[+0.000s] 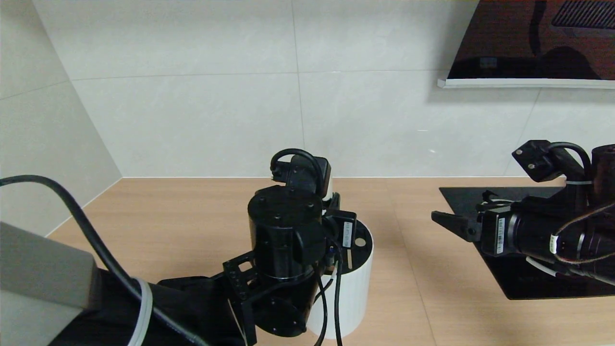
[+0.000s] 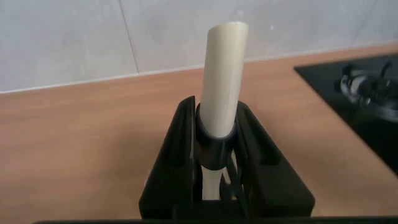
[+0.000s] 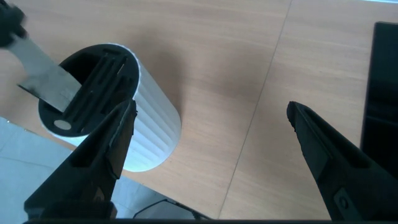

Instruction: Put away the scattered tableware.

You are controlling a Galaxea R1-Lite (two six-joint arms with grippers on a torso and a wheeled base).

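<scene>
A white ribbed cylindrical holder [image 1: 356, 283] with a black slotted top stands on the wooden counter [image 1: 182, 226]. My left gripper [image 1: 331, 206] hangs right above it, shut on the cream handle of a knife [image 2: 224, 74]. In the right wrist view the knife's metal blade [image 3: 43, 74] slants down to the slots in the top of the holder [image 3: 152, 134]. My right gripper [image 1: 461, 214] is open and holds nothing. It hovers to the right of the holder, at the left edge of a black cooktop.
The black cooktop [image 1: 528, 286] lies flush in the counter at the right. A dark range hood [image 1: 528, 43] hangs on the tiled wall above it. Bare wooden counter stretches left of the holder and between it and the cooktop.
</scene>
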